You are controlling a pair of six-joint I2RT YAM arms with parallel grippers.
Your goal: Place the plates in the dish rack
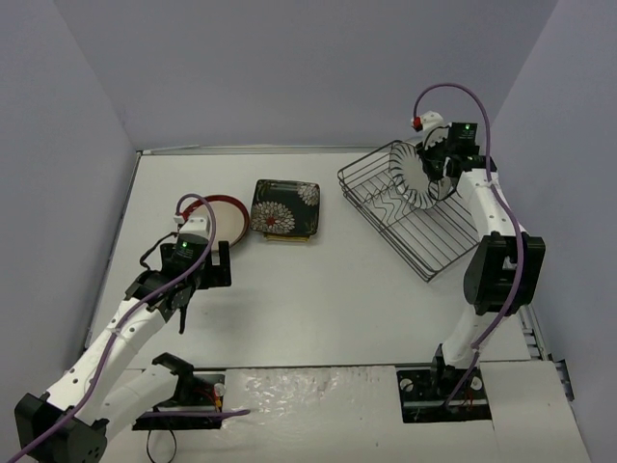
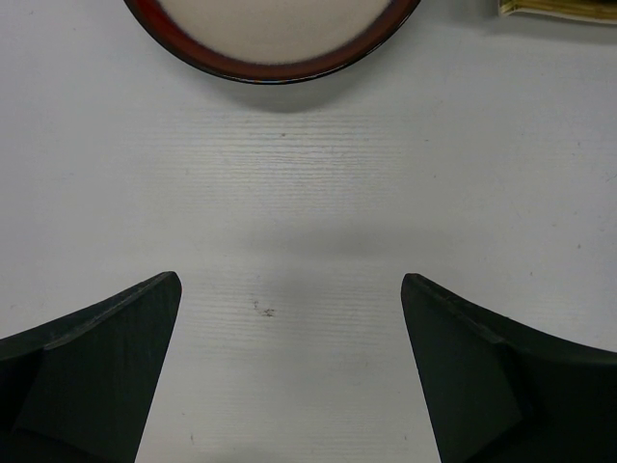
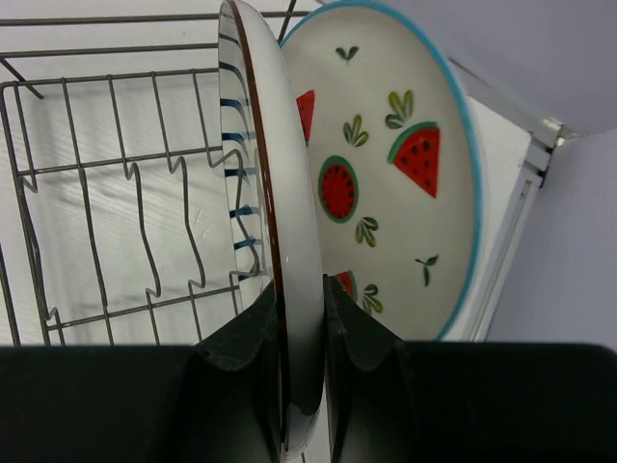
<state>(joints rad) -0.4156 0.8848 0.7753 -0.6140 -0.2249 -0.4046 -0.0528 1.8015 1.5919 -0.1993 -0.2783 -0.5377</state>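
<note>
The watermelon plate (image 3: 386, 174) stood in the dish rack (image 1: 434, 231). The right end effector (image 3: 301, 318) pinched the striped plate (image 3: 280, 193) upright beside it. The left end effector (image 2: 289, 280), spread, hovered near the red-rimmed plate (image 2: 270, 19); the floral plate (image 1: 285, 207) waited too.

Dish rack (image 1: 436, 243) right, plates (image 1: 413, 176) upright at its far end; flat plates (image 1: 285, 205) left

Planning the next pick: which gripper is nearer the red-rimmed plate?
Left. The left gripper hovers open just short of the red-rimmed plate; the right gripper is far off at the rack, shut on the striped plate.
</note>
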